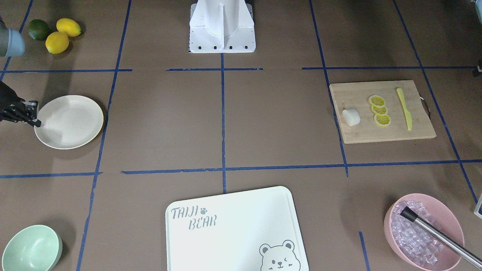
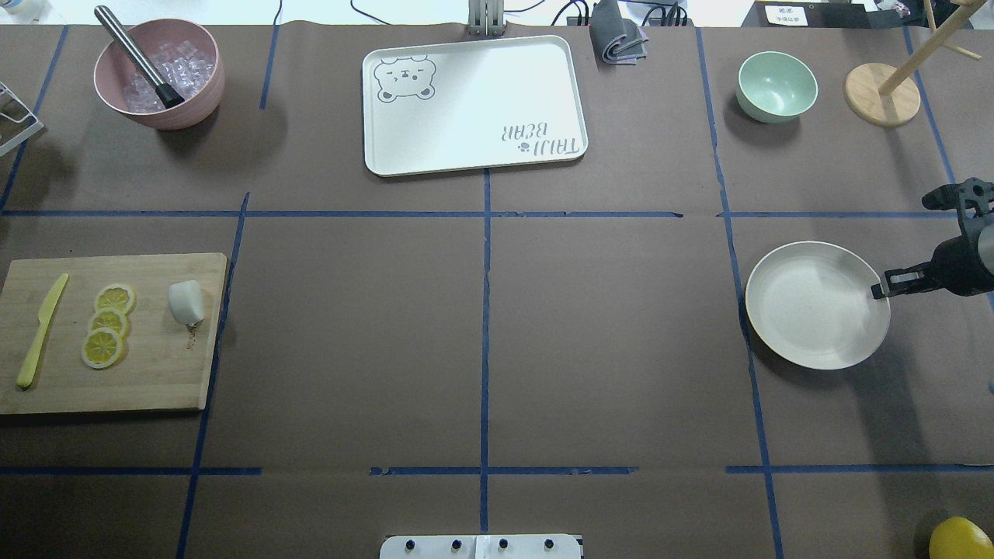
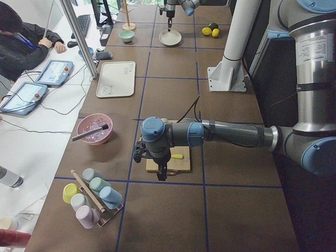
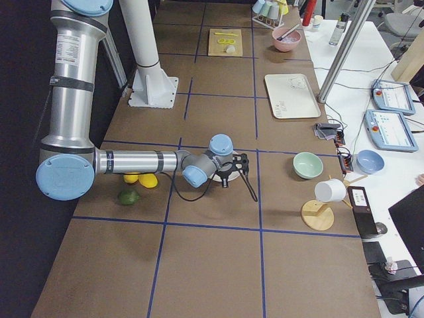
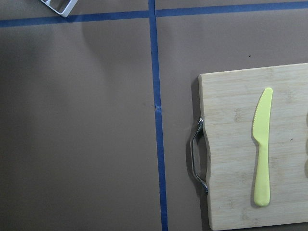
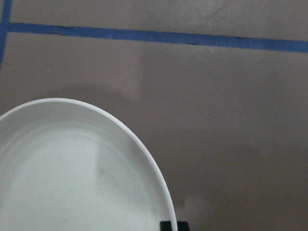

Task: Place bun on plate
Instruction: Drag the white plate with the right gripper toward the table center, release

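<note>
Brown blue-taped tabletop [image 2: 606, 349], right jaws nearly shut at the plate [image 2: 808, 310] rim, left jaws' gap unclear.

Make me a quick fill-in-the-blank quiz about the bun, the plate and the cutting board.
1. The bun lies on the cutting board next to ____ lemon slices.
2. The plate has ____ on it.
3. The knife on the board is coloured ____.
Missing words: three; nothing; yellow.
</note>
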